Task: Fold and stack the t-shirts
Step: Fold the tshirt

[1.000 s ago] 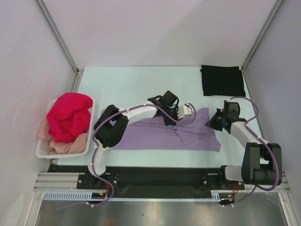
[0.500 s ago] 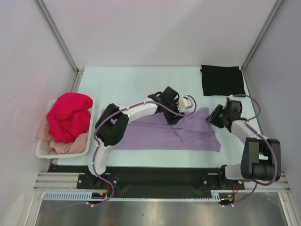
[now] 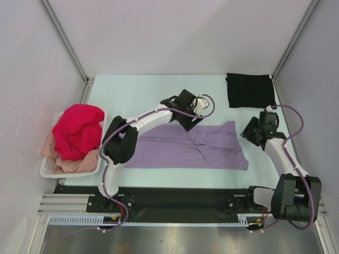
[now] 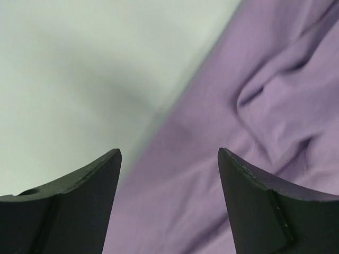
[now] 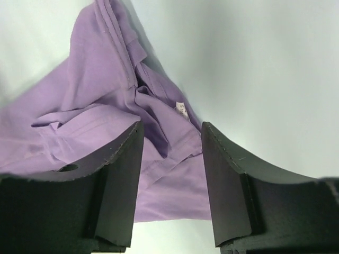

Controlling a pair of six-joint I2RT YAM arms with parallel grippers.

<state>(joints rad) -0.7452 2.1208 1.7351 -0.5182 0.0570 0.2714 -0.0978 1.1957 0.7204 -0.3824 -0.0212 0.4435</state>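
The left hand (image 4: 168, 153), spread, hangs over the soft lavender-purple cloth t-shirt (image 3: 212, 148) (its far edge); the right hand (image 5: 172, 127), spread, beside it.

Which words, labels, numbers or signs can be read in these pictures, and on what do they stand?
White tag on the lavender t-shirt, right wrist view: it carries dark printed marks, too small and blurred to read.
No other text shows: none on the black t-shirt, none on the white basket.
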